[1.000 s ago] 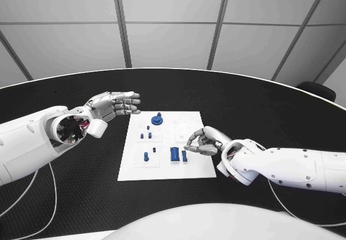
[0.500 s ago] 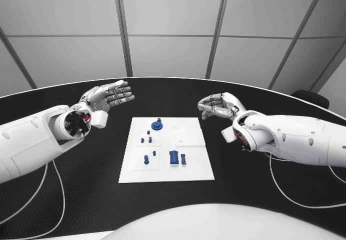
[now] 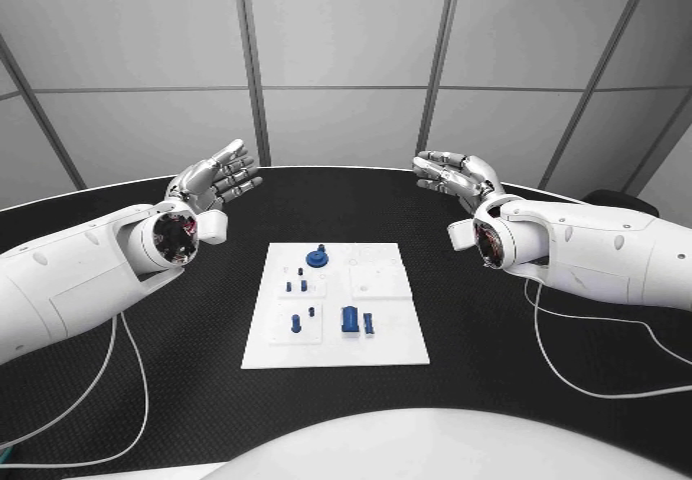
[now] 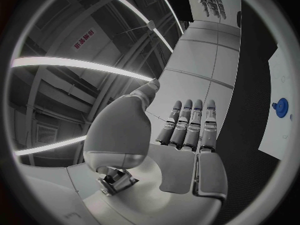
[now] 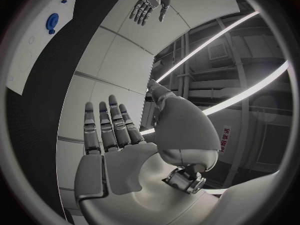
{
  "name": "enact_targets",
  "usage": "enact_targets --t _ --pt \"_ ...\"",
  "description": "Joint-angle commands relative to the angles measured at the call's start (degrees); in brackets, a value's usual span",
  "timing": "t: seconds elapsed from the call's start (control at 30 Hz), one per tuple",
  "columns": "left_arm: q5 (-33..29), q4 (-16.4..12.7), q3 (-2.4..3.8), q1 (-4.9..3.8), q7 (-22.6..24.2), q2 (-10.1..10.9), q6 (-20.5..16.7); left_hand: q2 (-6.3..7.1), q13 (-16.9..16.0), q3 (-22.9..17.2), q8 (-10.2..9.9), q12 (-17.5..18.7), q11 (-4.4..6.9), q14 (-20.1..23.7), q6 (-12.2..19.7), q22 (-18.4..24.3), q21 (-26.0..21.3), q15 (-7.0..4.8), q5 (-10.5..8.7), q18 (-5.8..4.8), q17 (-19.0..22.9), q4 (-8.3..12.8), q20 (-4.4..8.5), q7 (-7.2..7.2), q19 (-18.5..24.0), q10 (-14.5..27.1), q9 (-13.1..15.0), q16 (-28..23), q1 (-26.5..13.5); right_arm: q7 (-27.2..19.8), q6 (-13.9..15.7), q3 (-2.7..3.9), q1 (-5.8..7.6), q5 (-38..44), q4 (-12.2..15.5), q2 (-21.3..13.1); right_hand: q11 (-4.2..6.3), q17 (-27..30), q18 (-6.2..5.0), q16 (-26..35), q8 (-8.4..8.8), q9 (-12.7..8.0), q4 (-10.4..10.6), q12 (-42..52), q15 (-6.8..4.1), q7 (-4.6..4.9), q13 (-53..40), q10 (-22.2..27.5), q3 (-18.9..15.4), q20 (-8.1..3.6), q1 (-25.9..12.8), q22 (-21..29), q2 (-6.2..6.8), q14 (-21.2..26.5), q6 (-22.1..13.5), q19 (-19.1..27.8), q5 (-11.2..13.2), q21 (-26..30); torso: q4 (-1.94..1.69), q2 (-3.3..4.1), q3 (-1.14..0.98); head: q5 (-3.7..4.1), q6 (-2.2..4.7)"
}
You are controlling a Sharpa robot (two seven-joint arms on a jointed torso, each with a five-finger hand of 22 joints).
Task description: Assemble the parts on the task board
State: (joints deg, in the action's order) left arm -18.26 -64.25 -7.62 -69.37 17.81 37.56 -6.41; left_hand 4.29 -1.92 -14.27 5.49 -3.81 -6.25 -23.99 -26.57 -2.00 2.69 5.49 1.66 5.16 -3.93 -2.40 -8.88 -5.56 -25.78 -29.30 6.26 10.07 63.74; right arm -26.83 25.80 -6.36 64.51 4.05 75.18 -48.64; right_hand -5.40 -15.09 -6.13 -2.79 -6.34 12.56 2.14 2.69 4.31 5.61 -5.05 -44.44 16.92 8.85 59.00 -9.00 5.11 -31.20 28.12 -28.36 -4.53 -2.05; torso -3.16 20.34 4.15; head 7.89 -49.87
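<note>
Nearest me, the task board (image 3: 336, 340) lies flat at the middle of the black table (image 3: 173, 400), its blue parts (image 3: 351, 318) resting or standing on it; the round blue piece (image 3: 316, 258) stands near its far edge. Beyond that my left hand (image 3: 216, 180) and right hand (image 3: 454, 173) hang raised and well apart from the board, fingers spread, holding nothing, probably lifted to leave the board unobstructed

My task board (image 3: 387, 345): white plate, flat at table centre. Blue parts (image 3: 351, 318) on it, round one (image 3: 316, 258) at far edge.
</note>
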Motion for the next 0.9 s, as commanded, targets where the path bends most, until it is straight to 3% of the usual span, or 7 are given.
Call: enact_targets --t 0.03,0.07,0.1,0.3,0.57,0.73,0.9 --pt "0.7 -1.0 0.30 0.36 0.5 0.3 -1.5 -4.29 1.9 14.3 -5.5 3.8 6.25 24.0 26.6 2.0 -2.7 -5.49 -1.66 -5.16 3.9 2.4 8.88 5.56 25.8 29.3 -6.3 -10.1 -19.8 -0.3 1.5 0.51 -0.35 -0.3 1.2 0.3 5.40 15.1 6.13 2.8 6.34 -12.6 -2.1 -2.7 -4.31 -5.61 5.1 44.4 -16.9 -8.85 -18.7 9.0 -5.11 31.2 -28.1 28.4 4.5 2.0 0.21 0.75 -0.23 -0.46 0.92" --pt "1.1 -1.5 0.45 0.55 0.7 0.4 -2.3 -4.29 1.9 14.3 -5.5 3.8 6.25 24.0 26.6 2.0 -2.7 -5.49 -1.66 -5.16 3.9 2.4 8.88 5.56 25.8 29.3 -6.3 -10.1 -21.5 -0.4 2.3 0.77 -0.53 -0.5 1.8 0.5 5.40 15.1 6.13 2.8 6.34 -12.6 -2.1 -2.7 -4.31 -5.61 5.1 44.4 -16.9 -8.85 -59.0 9.0 -5.11 31.2 -28.1 28.4 4.5 2.0 0.29 1.01 -0.33 -0.65 1.29" --pt "1.7 -2.4 0.72 0.87 1.1 0.7 -3.6 -4.29 1.9 14.3 -5.5 3.8 6.25 24.0 26.6 2.0 -2.7 -5.49 -1.66 -5.16 3.9 2.4 8.88 5.56 25.8 29.3 -6.3 -10.1 -63.7 -0.6 3.6 1.23 -0.85 -0.8 2.9 0.8 5.40 15.1 6.13 2.8 6.34 -12.6 -2.1 -2.7 -4.31 -5.61 5.1 44.4 -16.9 -8.85 -59.0 9.0 -5.11 31.2 -28.1 28.4 4.5 2.0 0.42 1.47 -0.51 -0.99 1.96" --pt "5.3 -7.4 2.19 2.66 3.5 2.1 -10.9 -4.29 1.9 14.3 -5.5 3.8 6.25 24.0 26.6 2.0 -2.7 -5.49 -1.66 -5.16 3.9 2.4 8.88 5.56 25.8 29.3 -6.3 -10.1 -63.7 -1.8 10.8 3.75 -2.56 -2.4 8.7 2.3 5.40 15.1 6.13 2.8 6.34 -12.6 -2.1 -2.7 -4.31 -5.61 5.1 44.4 -16.9 -8.85 -59.0 9.0 -5.11 31.2 -28.1 28.4 4.5 2.0 1.18 4.06 -1.52 -2.90 5.70" --pt "12.7 -17.9 5.31 6.41 8.3 5.0 -26.3 -4.29 1.9 14.3 -5.5 3.8 6.25 24.0 26.6 2.0 -2.7 -5.49 -1.66 -5.16 3.9 2.4 8.88 5.56 25.8 29.3 -6.3 -10.1 -63.7 -2.9 17.8 6.19 -4.23 -3.9 14.4 3.9 5.40 15.1 6.13 2.8 6.34 -12.6 -2.1 -2.7 -4.31 -5.61 5.1 44.4 -16.9 -8.85 -59.0 9.0 -5.11 31.2 -28.1 28.4 4.5 2.0 2.55 8.76 -3.34 -6.36 12.49" --pt "16.0 -22.5 6.67 8.05 10.5 6.2 -33.0 -4.29 1.9 14.3 -5.5 3.8 6.25 24.0 26.6 2.0 -2.7 -5.49 -1.66 -5.16 3.9 2.4 8.88 5.56 25.8 29.3 -6.3 -10.1 -63.7 -3.0 18.3 6.36 -4.35 -4.1 14.8 4.0 5.40 15.1 6.13 2.8 6.34 -12.6 -2.1 -2.7 -4.31 -5.61 5.1 44.4 -16.9 -8.85 -59.0 9.0 -5.11 31.2 -28.1 28.4 4.5 2.0 3.00 10.30 -3.94 -7.50 14.72" --pt "17.9 -25.2 7.47 9.03 11.7 7.0 -37.0 -4.29 1.9 14.3 -5.5 3.8 6.25 24.0 26.6 2.0 -2.7 -5.49 -1.66 -5.16 3.9 2.4 8.88 5.56 25.8 29.3 -6.3 -10.1 -63.7 -3.0 18.3 6.36 -4.35 -4.1 14.8 4.0 5.40 15.1 6.13 2.8 6.34 -12.6 -2.1 -2.7 -4.31 -5.61 5.1 44.4 -16.9 -8.85 -59.0 9.0 -5.11 31.2 -28.1 28.4 4.5 2.0 3.16 10.84 -4.15 -7.89 15.49"
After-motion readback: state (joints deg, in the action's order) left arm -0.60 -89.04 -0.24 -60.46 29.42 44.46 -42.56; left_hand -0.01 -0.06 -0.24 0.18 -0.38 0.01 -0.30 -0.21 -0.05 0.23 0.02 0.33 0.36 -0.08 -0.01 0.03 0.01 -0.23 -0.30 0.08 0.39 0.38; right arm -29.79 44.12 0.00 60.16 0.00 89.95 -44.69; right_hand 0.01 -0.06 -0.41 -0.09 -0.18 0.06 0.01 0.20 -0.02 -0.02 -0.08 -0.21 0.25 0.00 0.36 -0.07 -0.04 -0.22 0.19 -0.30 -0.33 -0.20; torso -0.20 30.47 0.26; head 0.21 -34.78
